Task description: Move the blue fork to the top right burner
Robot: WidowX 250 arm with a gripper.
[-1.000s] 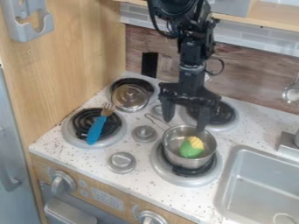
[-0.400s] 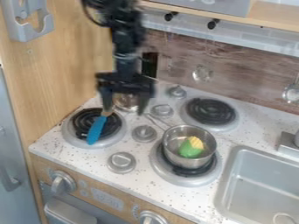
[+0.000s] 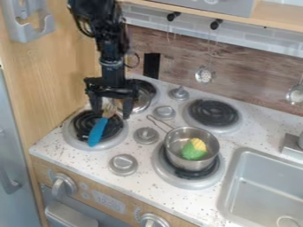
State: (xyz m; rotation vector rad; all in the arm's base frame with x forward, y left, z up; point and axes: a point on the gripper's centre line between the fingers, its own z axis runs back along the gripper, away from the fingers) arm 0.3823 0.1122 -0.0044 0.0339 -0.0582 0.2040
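Black two-finger gripper (image 3: 112, 114), jaws parted, grasping nothing, above the neck of the blue-handled fork (image 3: 98, 131); fork across the black coil front-left burner (image 3: 80, 124); likely faults: off-centre pinch near the tines, letting the handle swing; low lift, nudging the round shiny metallic piece (image 3: 142, 103) behind; early release, missing the black coil top-right burner (image 3: 213, 112).
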